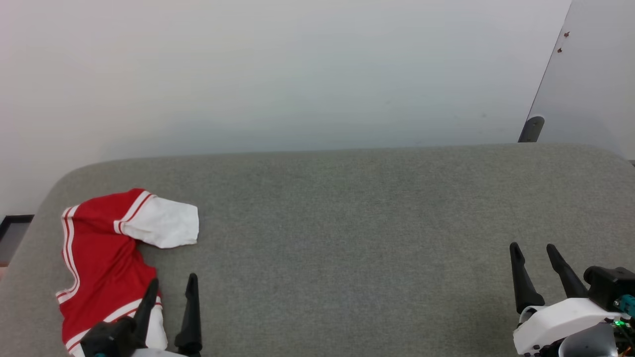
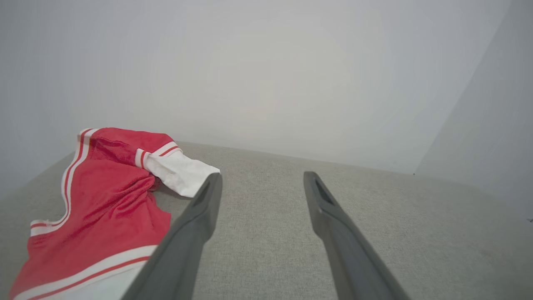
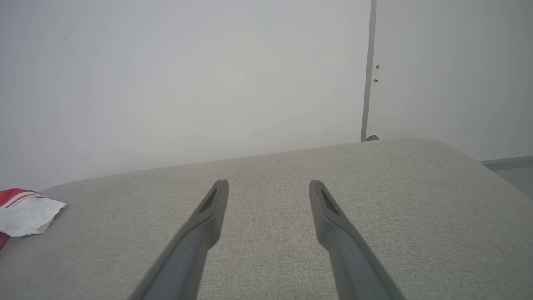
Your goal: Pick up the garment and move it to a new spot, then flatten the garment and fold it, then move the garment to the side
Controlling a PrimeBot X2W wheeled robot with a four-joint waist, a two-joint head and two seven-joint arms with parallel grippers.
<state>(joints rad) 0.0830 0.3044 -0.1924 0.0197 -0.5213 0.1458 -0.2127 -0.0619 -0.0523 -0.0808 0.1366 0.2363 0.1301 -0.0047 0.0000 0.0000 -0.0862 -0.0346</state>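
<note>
The garment (image 1: pixel 101 253), a red jersey shirt with white sleeves and striped trim, lies crumpled at the left end of the grey surface (image 1: pixel 347 223). One white sleeve (image 1: pixel 163 223) sticks out to the right. My left gripper (image 1: pixel 172 280) stands open at the shirt's lower right edge, its left finger over the cloth, nothing between the fingers. In the left wrist view the garment (image 2: pixel 100 208) lies to the left of the open gripper (image 2: pixel 263 177). My right gripper (image 1: pixel 533 248) is open at the far right, well away from the shirt; its wrist view shows the sleeve (image 3: pixel 25 214) at the left edge and the gripper (image 3: pixel 268 184).
The grey fabric-covered surface has rounded corners and ends at a pale wall (image 1: pixel 297 74) behind. A grey panel (image 1: pixel 590 84) with a dark post (image 1: pixel 531 130) stands at the back right.
</note>
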